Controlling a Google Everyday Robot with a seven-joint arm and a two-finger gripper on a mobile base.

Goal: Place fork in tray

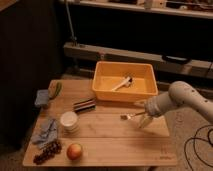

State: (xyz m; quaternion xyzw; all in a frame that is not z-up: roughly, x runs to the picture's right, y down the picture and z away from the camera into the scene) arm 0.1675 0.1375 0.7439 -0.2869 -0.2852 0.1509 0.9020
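1. As the arm (186, 97) reaches in from the right edge of my view, it bends at a rounded joint and slopes down-left toward the counter (115, 145).
2. I see the end effector (142, 116) low over the wood, just in front of the tray (122, 96), fingers spread wide, gripping nothing.
3. The fork (128, 116) lies flat on the counter outside the tray, its right end beside the fingers; I cannot judge contact.
4. The arm's base is cut off at right.
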